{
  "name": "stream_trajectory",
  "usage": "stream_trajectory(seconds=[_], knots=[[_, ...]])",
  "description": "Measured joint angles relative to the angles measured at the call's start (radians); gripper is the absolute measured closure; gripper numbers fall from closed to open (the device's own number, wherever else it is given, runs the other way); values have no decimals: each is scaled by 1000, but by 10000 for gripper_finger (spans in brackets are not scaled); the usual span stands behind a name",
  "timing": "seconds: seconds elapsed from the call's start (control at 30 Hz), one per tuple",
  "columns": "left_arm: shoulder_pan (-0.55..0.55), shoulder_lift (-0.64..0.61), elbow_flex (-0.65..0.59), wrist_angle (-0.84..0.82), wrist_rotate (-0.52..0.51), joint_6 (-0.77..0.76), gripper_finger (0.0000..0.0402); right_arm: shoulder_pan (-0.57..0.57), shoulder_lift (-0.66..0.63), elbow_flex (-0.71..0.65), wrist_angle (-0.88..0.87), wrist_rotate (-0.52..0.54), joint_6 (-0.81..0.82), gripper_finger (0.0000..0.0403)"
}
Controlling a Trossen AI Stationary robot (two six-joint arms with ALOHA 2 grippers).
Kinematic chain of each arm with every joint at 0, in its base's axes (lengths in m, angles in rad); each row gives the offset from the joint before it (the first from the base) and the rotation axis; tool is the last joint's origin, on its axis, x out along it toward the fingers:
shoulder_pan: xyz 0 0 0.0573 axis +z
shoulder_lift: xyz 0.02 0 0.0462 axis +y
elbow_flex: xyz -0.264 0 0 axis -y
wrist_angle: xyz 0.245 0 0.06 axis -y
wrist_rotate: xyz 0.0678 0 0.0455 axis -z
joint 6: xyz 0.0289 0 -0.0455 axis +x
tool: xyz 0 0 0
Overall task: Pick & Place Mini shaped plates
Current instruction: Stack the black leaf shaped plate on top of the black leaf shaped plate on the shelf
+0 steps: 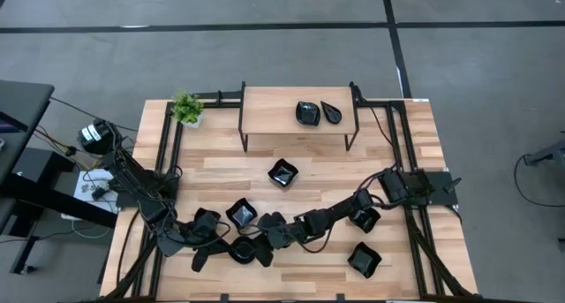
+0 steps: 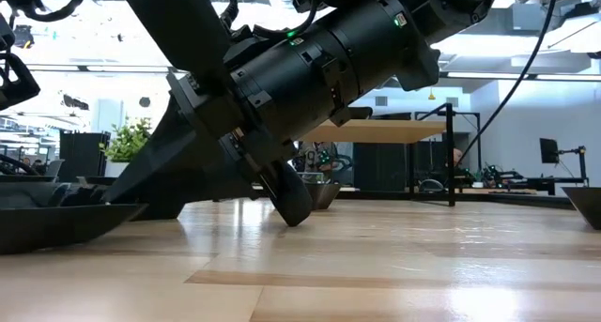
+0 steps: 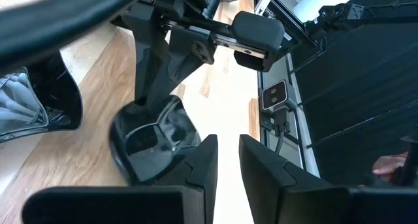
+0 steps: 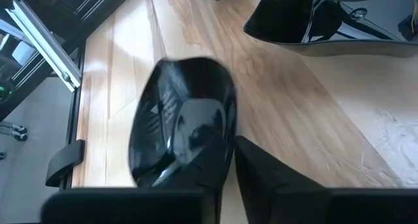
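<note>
You have two mini shaped plates [image 1: 319,112] sitting on the raised wooden shelf [image 1: 265,109] at the far side of the table [image 1: 221,166], which I read as the drop spot, so the job looks barely started. One squarish plate [image 1: 282,173] lies alone mid-table; two more sit on the right, one [image 1: 364,219] beside the right arm's base link and one [image 1: 364,260] nearer the front edge; a cluster lies front-left, including a wavy-rimmed plate [image 1: 241,215]. The right gripper [image 4: 225,160] reaches low across to that cluster, and in its wrist view its jaws pinch the rim of a roundish plate [image 4: 183,119], which rests on or just above the wood. The left gripper [image 3: 225,162] is just beside it, jaws nearly together and empty, its tips held clear of the same plate. Room is tight: both arms crowd the front-left corner, almost touching, with plates on either side. The open lane runs up the table's middle toward the shelf; mind the shelf's dark legs and the potted plant [image 1: 186,108] at far left.
</note>
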Motion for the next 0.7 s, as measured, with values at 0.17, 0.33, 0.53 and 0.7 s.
stream_trajectory(seconds=[0.17,0.33,0.53,0.7], knots=[[0,0,0,0,0,0,337,0,0,0,0,-2,0,398],[0,0,0,0,0,0,337,3,-3,7,-8,-6,8,396],[0,0,0,4,0,0,337,-10,-14,41,-18,-77,4,400],[0,0,0,5,0,0,337,-32,-34,68,-16,-160,33,401]])
